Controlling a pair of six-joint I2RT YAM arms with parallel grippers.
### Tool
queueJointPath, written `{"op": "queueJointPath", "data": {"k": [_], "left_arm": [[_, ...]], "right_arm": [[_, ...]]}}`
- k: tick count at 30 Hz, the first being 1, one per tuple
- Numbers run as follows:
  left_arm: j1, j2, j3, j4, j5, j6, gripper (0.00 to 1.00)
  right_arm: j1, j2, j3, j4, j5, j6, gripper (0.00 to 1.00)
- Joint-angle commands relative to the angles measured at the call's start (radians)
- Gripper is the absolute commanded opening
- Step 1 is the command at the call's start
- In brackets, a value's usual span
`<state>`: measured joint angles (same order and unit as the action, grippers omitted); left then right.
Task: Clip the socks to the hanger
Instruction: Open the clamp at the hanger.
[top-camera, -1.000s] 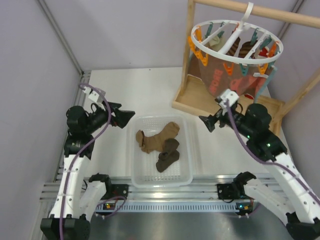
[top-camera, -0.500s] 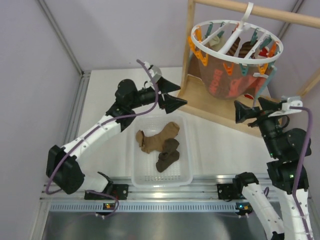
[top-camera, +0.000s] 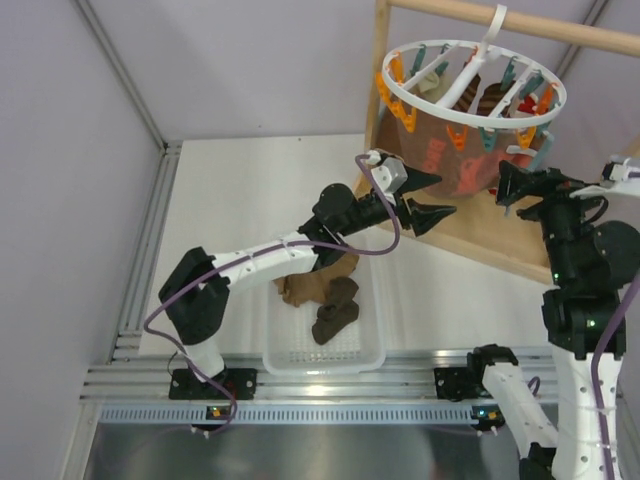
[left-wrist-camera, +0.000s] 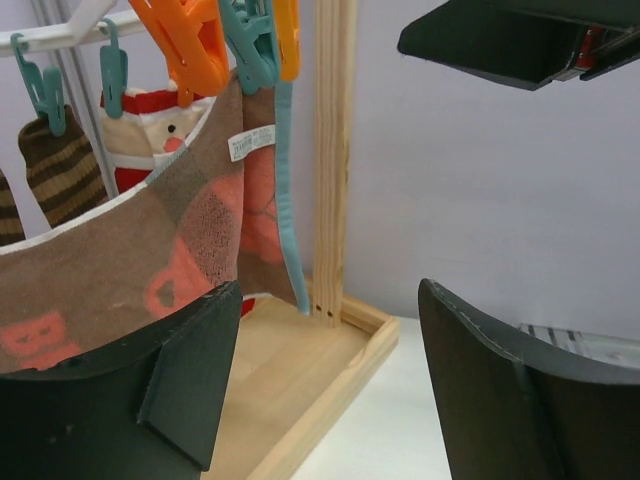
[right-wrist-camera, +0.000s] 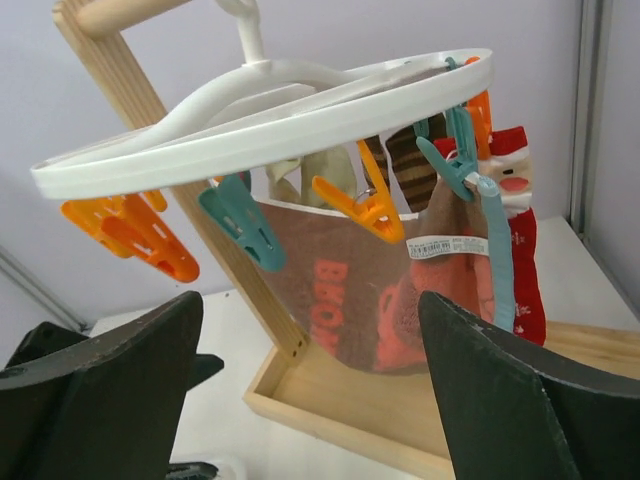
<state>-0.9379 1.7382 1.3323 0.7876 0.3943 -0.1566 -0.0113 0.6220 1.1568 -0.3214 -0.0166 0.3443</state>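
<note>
Light tan and dark brown socks (top-camera: 318, 292) lie in a heap in the white basket (top-camera: 379, 300). The left arm partly covers them. The hanger (top-camera: 470, 88), a white ring with orange and teal pegs, hangs from the wooden rod at the back right. My left gripper (top-camera: 432, 197) reaches out over the wooden base just left of the hanging cloth, open and empty (left-wrist-camera: 330, 385). From the right, my right gripper (top-camera: 503, 186) faces the hanger (right-wrist-camera: 260, 120) just below the ring, also open and empty (right-wrist-camera: 305, 395). An orange peg (right-wrist-camera: 362, 208) hangs right above it.
A large reddish-brown printed cloth (right-wrist-camera: 340, 290) and a few patterned socks (left-wrist-camera: 55, 175) are pegged on the ring. The wooden frame's upright (left-wrist-camera: 333, 150) and tray-like base (top-camera: 470, 232) stand under it. Grey walls close in the white table.
My left arm has swung from the table's left side across the basket to the hanger. My right arm has risen and moved back to the right, turning toward the ring.
</note>
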Motion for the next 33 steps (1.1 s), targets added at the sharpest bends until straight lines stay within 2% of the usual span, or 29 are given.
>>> {"op": "queueJointPath", "data": {"k": [1,6,10,13,17,21,24,28,33], "left_arm": [[-0.028,0.062,0.076,0.268,-0.081,-0.021,0.76],[-0.064,0.208,0.206,0.369,-0.098,-0.077,0.73],[-0.094,0.322,0.31,0.452,-0.123,-0.044,0.69],[-0.117,0.409,0.416,0.478,-0.166,0.008,0.67],[-0.133,0.535,0.574,0.447,-0.248,0.035,0.66],[-0.142,0.627,0.741,0.421,-0.307,0.048,0.66],[-0.148,0.682,0.836,0.395,-0.356,0.061,0.66],[-0.154,0.738,0.933,0.36,-0.385,0.068,0.66],[-0.165,0.784,0.992,0.357,-0.417,0.072,0.66]], "right_arm": [[-0.019,0.079,0.117,0.055,0.007,0.001,0.87],[-0.068,0.209,0.277,0.019,-0.023,-0.025,0.83],[-0.127,0.303,0.449,-0.066,-0.1,0.002,0.82],[-0.176,0.344,0.498,-0.084,-0.184,0.025,0.82],[-0.246,0.384,0.531,-0.117,-0.285,0.039,0.8],[-0.332,0.445,0.557,-0.146,-0.489,0.042,0.77],[-0.413,0.475,0.56,-0.162,-0.58,0.044,0.76],[-0.498,0.482,0.508,-0.136,-0.741,0.045,0.74],[-0.546,0.47,0.457,-0.082,-0.822,0.058,0.74]]}}
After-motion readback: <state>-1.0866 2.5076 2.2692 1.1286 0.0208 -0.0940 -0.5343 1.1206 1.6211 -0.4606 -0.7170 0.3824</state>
